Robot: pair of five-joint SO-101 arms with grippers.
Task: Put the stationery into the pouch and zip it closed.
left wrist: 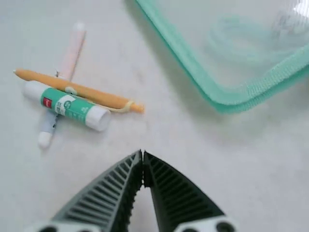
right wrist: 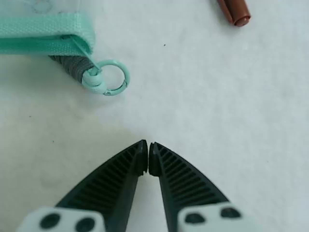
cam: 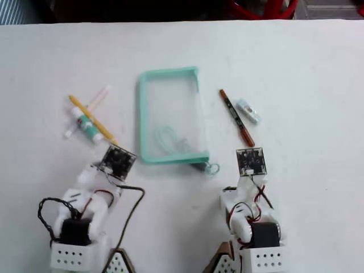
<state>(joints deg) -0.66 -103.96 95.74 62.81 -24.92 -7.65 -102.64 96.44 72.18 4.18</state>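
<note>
Progress: we judged nothing packed yet | pouch (cam: 141,119) lay mid-frame on the table (cam: 318,68), no stationery inside | glue stick (cam: 86,123) and orange pen (cam: 77,103) lay left, brown pen (cam: 237,118) right | left tool (left wrist: 143,164) and right tool (right wrist: 148,157) were both pressed together, empty | remaining: packing, zipping.

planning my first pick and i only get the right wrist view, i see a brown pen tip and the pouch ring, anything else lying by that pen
Observer: Yes, a small pale blue capped item lies beside the brown pen, on the side away from the pouch.
Operator: ok and what's on the far side of the pouch
Observer: An orange pencil, a glue stick and a pale pink pen lie crossed in one pile.
Operator: is the left arm holding any of them
Observer: No, the left end effector is shut and empty, short of that pile.
</note>
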